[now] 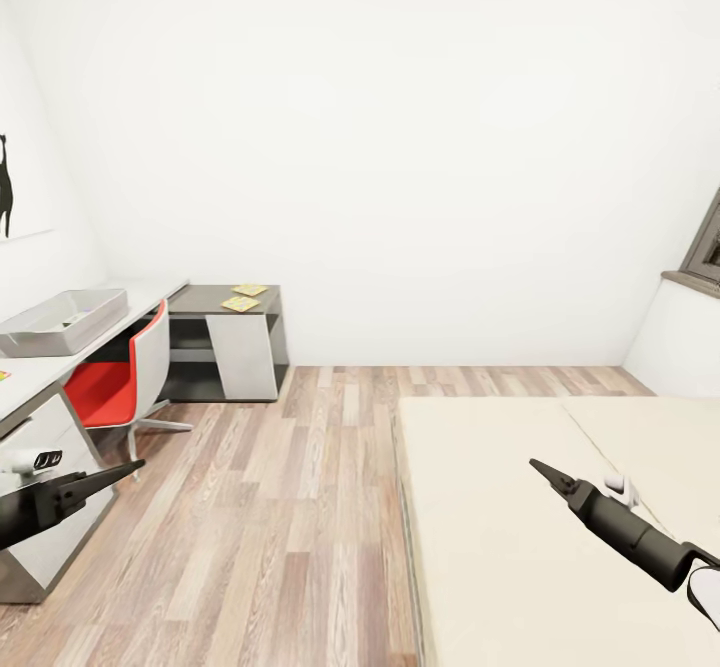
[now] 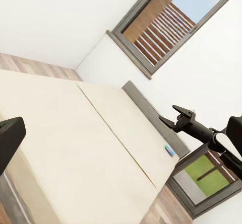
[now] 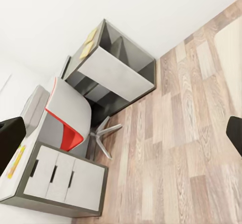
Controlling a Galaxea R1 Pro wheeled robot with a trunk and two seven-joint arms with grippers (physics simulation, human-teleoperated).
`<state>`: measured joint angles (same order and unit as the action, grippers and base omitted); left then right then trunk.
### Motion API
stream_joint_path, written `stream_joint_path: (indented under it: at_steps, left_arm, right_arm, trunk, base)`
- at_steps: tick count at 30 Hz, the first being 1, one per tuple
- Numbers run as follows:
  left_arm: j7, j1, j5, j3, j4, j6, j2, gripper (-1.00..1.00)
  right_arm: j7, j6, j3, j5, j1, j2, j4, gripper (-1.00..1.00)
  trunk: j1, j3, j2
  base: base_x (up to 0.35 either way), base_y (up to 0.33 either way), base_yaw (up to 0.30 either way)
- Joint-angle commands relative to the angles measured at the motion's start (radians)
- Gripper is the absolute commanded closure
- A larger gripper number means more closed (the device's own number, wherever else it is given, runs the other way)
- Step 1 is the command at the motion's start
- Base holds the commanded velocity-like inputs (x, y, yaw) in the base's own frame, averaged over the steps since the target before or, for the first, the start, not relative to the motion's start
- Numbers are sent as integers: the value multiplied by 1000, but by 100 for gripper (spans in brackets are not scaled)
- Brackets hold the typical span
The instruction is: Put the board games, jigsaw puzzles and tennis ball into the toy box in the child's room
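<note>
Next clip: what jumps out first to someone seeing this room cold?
Probably the red-seated chair tucked under the table at the left, the one spot of strong colour. Beside it on the tabletop sits the grey toy box, with two jigsaw puzzles lying on the dark corner section. At the right, the bare cream bed spreads below the right gripper.

The desk point(image 1: 40, 372) has a light grey top, a dark grey corner section and white drawer fronts; on it sit a light grey toy box point(image 1: 62, 321) and, at the dark corner, two jigsaw puzzles point(image 1: 245, 297) in yellow with touches of other colours. A chair point(image 1: 125, 377) with a red seat and white shell stands on a brown wood-plank floor point(image 1: 260, 507). The bed point(image 1: 540, 527) is plain cream, the walls white, and both hands, left hand point(image 1: 120, 471) and right hand point(image 1: 545, 473), are black.
</note>
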<state>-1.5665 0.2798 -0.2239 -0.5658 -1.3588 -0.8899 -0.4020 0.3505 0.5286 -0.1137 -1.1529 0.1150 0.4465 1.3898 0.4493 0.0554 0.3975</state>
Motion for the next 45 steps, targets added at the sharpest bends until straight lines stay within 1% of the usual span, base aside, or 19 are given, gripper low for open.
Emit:
stream_joint_path:
  at_steps: [1, 11, 20, 45]
  left_arm:
    - [-4, 1, 1, 0, 0, -11, 0, -100]
    - [-4, 1, 1, 0, 0, -11, 1, -100]
    - [-4, 1, 1, 0, 0, -11, 10, -100]
    - [-4, 1, 2, 0, 0, -11, 11, -100]
  right_arm:
    - [1, 7, -1, -5, 1, 0, 0, -100]
    - [1, 7, -1, -5, 1, 0, 0, -100]
    - [1, 7, -1, -5, 1, 0, 0, -100]
    - [1, 8, -1, -5, 1, 0, 0, -100]
  trunk:
    - [1, 2, 2]
    - [1, 2, 2]
    - [1, 2, 2]
    - [1, 2, 2]
  base:
    - [0, -164, 0]
    - [0, -164, 0]
    - [0, -164, 0]
    - [0, -164, 0]
